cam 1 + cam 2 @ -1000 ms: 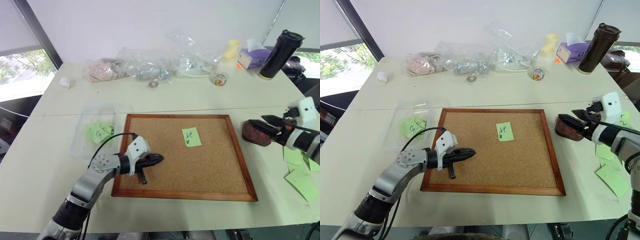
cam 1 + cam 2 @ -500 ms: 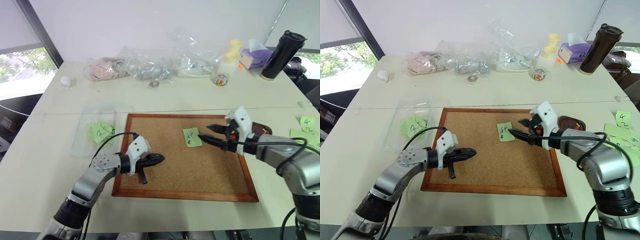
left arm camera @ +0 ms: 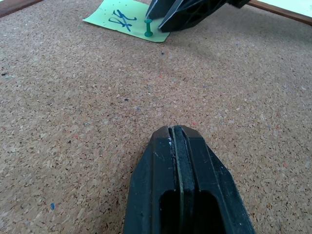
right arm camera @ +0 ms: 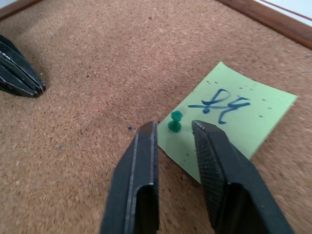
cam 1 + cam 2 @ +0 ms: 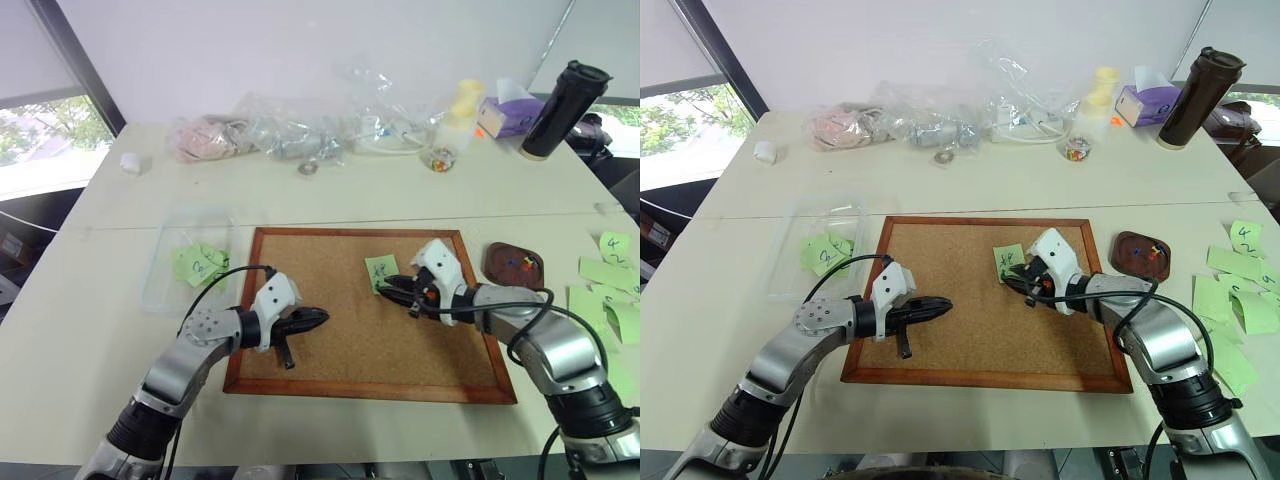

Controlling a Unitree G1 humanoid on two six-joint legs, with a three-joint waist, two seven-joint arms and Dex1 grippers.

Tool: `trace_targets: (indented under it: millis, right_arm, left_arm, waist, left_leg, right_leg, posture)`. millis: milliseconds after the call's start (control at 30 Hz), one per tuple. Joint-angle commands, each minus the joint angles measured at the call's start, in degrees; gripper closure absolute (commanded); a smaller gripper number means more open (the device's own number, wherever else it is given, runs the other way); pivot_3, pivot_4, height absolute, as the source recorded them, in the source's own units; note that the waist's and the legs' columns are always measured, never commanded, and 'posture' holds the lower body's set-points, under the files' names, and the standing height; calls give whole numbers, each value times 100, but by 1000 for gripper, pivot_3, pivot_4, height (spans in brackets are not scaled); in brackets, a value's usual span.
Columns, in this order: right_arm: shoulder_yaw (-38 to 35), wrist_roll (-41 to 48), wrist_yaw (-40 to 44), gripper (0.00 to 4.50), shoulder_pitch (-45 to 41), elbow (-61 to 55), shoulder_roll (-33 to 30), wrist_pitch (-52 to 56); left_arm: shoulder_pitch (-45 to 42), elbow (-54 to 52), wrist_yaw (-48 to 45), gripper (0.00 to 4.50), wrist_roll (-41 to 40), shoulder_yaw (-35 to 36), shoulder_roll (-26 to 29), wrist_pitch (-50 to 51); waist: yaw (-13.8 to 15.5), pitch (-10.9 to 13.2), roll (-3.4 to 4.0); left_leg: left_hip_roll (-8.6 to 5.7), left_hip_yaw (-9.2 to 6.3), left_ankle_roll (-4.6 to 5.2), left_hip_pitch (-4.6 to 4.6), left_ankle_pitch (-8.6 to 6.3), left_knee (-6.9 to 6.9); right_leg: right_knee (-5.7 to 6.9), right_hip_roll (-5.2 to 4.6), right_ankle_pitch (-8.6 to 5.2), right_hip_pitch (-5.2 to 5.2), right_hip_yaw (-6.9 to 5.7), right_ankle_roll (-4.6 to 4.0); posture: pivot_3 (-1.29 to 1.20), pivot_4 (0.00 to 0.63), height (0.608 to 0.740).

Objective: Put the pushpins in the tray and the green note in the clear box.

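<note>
The green note (image 5: 380, 268) lies on the cork board (image 5: 370, 345), held by a green pushpin (image 4: 174, 122) at its near corner. My right gripper (image 4: 173, 127) is at that corner, open by a narrow gap, with the pin's head between its fingertips (image 4: 148, 131). More pushpins (image 5: 521, 263) lie in the dark brown tray (image 5: 503, 270) just right of the board. The clear box (image 5: 165, 285) sits left of the board with green notes inside. My left gripper (image 5: 318, 318) is shut and holds nothing, low over the board's left part.
Clear plastic bags (image 5: 300, 130), a small jar (image 5: 438, 158), a tissue box (image 5: 505, 112) and a black tumbler (image 5: 563, 95) line the table's far side. Several loose green notes (image 5: 608, 275) lie at the right edge. A white cap (image 5: 129, 163) sits far left.
My right gripper swung left from beside the tray to the green note on the cork board, and its jaws narrowed around the green pushpin. The left arm stayed still.
</note>
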Motion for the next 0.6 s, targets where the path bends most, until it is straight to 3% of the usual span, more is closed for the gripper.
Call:
trace_targets:
  millis: [33, 200, 333, 600]
  right_arm:
    - [7, -90, 17, 3429, -127, -5, 73, -112]
    - [11, -203, 38, 3429, -175, 151, 186, -171]
    - [12, -261, 84, 4400, -168, 197, 236, -193]
    - [-129, -151, 123, 4400, -302, -45, 277, -58]
  left_arm:
    - [145, 157, 42, 4500, 139, -98, 94, 221]
    - [138, 97, 63, 4500, 132, -97, 93, 282]
    - [131, 61, 80, 4500, 126, -94, 88, 329]
    - [126, -7, 110, 4500, 100, -89, 89, 428]
  waist:
    - [0, 0, 0]
    - [-5, 0, 0]
    - [-5, 0, 0]
    - [-6, 0, 1]
  left_leg:
    - [0, 0, 0, 0, 0, 0]
    - [1, 0, 0, 0, 0, -1]
    - [0, 0, 0, 0, 0, -1]
    - [1, 0, 0, 1, 0, -1]
  right_leg:
    - [0, 0, 0, 0, 0, 0]
    - [1, 0, 0, -1, 0, 0]
    - [1, 0, 0, -1, 0, 0]
    - [1, 0, 0, -1, 0, 0]
  posture:
    - [0, 150, 740]
    - [0, 150, 740]
    - [0, 150, 740]
    - [0, 150, 740]
